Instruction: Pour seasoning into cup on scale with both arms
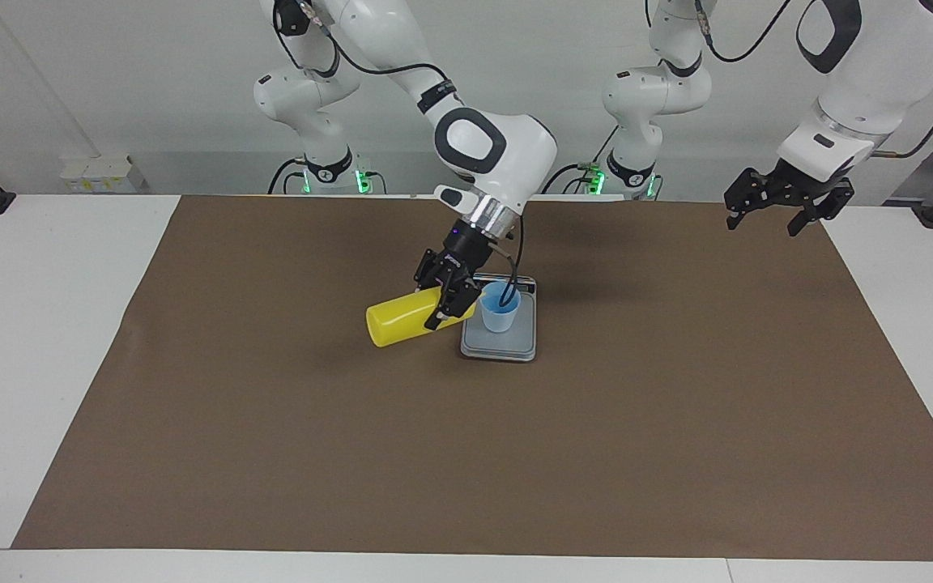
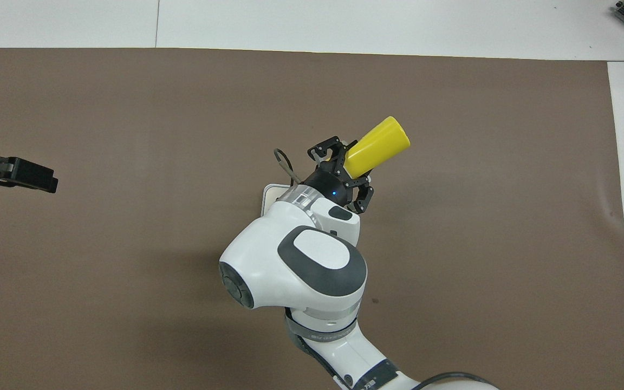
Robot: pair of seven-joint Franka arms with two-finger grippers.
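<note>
White table (image 1: pixel 45 340) under brown mat (image 1: pixel 596 453), pale wall (image 1: pixel 151 73).

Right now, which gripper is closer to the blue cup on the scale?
The right gripper. It holds the tilted yellow bottle right beside the cup on the scale. The left gripper waits in the air over the left arm's end of the table.

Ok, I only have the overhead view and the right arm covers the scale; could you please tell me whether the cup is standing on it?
Observer: Yes, the cup stands upright on the scale.
Operator: Thanks. How is the seasoning bottle held?
Observer: The right gripper is shut on the seasoning bottle, which lies roughly on its side, nozzle end toward the cup.
Operator: And the left gripper?
Observer: The left gripper waits open in the air over the mat at the left arm's end.
</note>
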